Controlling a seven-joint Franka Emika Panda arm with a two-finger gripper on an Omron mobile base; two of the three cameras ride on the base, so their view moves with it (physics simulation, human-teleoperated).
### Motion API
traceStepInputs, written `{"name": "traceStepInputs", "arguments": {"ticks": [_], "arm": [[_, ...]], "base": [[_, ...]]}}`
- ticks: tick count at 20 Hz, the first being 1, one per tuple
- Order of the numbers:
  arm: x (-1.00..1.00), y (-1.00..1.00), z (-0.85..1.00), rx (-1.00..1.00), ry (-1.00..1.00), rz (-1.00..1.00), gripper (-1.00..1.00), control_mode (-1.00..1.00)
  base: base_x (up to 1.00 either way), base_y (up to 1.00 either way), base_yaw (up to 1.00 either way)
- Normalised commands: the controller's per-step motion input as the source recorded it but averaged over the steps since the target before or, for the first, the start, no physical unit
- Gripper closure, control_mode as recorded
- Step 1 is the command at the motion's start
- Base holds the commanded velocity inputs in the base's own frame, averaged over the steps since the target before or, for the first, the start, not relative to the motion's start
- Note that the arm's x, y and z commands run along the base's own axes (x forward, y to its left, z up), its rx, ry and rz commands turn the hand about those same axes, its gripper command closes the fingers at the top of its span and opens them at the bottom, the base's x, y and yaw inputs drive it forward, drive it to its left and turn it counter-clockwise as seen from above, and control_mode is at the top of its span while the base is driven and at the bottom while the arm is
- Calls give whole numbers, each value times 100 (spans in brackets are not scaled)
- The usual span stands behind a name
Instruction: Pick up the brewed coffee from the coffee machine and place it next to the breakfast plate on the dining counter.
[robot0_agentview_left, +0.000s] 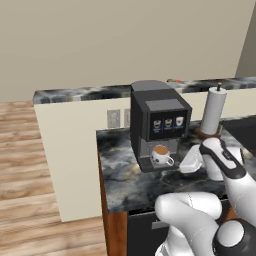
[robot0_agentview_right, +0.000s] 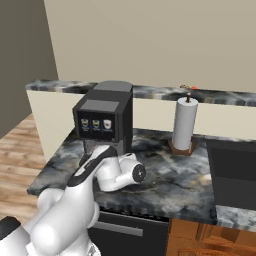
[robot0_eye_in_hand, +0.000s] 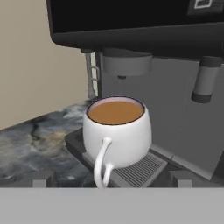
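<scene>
The brewed coffee (robot0_eye_in_hand: 117, 131), a white mug of brown coffee, stands on the drip grate of the black coffee machine (robot0_eye_in_hand: 131, 22), under its spout, with the handle turned toward me. In the left base view the mug (robot0_agentview_left: 161, 155) sits in the machine (robot0_agentview_left: 160, 117), which rests on the lower counter (robot0_agentview_left: 120, 175). My gripper (robot0_eye_in_hand: 111, 179) is open, its fingertips (robot0_eye_in_hand: 41, 179) spread to either side of the handle and just short of the mug. The gripper (robot0_agentview_left: 181, 162) reaches in low from the right. A low thing with a red-orange bit (robot0_agentview_right: 190, 87) lies on the raised ledge; too small to tell if it is the breakfast plate.
A white paper-towel roll (robot0_agentview_left: 216, 107) on a brown stand rises right of the machine. A dark recessed panel (robot0_agentview_right: 232, 172) takes the counter's right end. The raised marbled ledge (robot0_agentview_left: 80, 93) runs behind, and wooden floor (robot0_agentview_left: 30, 165) lies to the left.
</scene>
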Motion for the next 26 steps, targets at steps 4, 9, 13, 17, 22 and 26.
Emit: {"name": "traceStepInputs", "arguments": {"ticks": [4, 9, 13, 17, 22, 26], "arm": [[13, 19, -6, 0, 0, 0, -100, -100], [6, 25, 0, 0, 0, 0, -100, -100], [2, 24, -1, 0, 0, 0, -100, -100], [3, 18, -8, 0, 0, 0, -100, -100], [6, 13, -21, 0, 0, 0, -100, -100], [9, 8, -31, 0, 0, 0, -100, -100]], "base": [[0, 0, 0], [0, 0, 0], [0, 0, 0], [0, 0, 0], [0, 0, 0], [0, 0, 0]]}}
